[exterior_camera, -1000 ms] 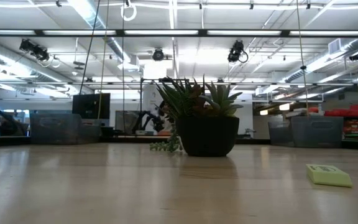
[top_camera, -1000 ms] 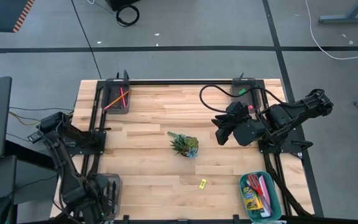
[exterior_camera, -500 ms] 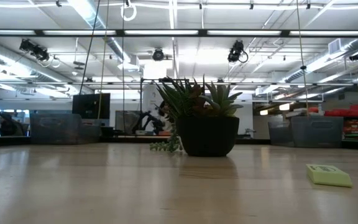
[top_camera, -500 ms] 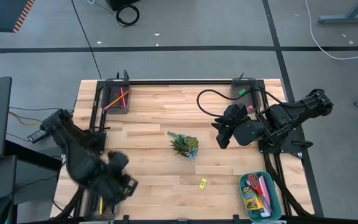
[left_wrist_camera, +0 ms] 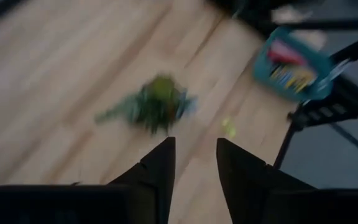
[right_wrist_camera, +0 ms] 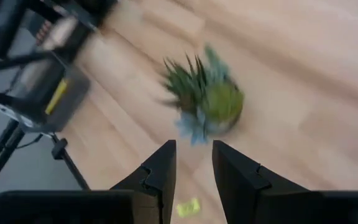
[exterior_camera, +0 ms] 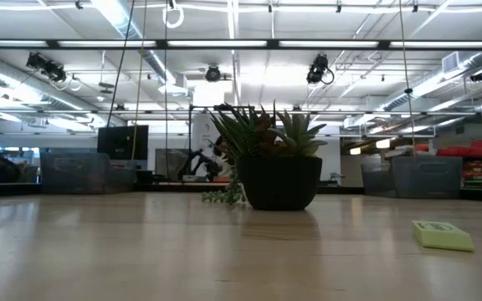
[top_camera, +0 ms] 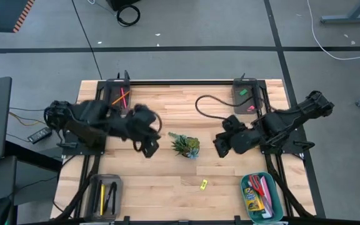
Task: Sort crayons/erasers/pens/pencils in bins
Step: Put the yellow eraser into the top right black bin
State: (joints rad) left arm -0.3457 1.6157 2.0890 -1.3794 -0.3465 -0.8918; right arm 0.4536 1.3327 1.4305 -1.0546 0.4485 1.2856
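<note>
1. nearly sorted: one loose yellow eraser (top_camera: 204, 183) is left on the counter (top_camera: 149, 169), near the front edge, between the plant (top_camera: 185, 145) and the teal bin (top_camera: 262, 197).
2. the teal bin at the front right corner holds the crayon box (top_camera: 251, 199) plus red and pink items. the back-left bin (top_camera: 118, 99) has pencils (top_camera: 121, 98). the front-left bin (top_camera: 105, 194) has a yellow stick and dark sticks. the back-right bin (top_camera: 245, 97) shows a green and a pink bit, probably erasers.
3. left gripper (top_camera: 147, 146) is above the counter just left of the plant. its fingers (left_wrist_camera: 160, 168) are slightly parted with nothing between them.
4. right gripper (top_camera: 220, 145) is just right of the plant and looks down on the plant and the eraser. its fingers (right_wrist_camera: 159, 174) are narrowly apart and empty.
5. step in hand, by my read: picking up that last eraser. the right arm looks better placed.
6. next move calls for swinging clear of the plant, dropping low over the eraser, closing on its short sides, then carrying it to the back-right bin.
7. risk: the eraser is small and flat, so the fingers may skid off it.
</note>
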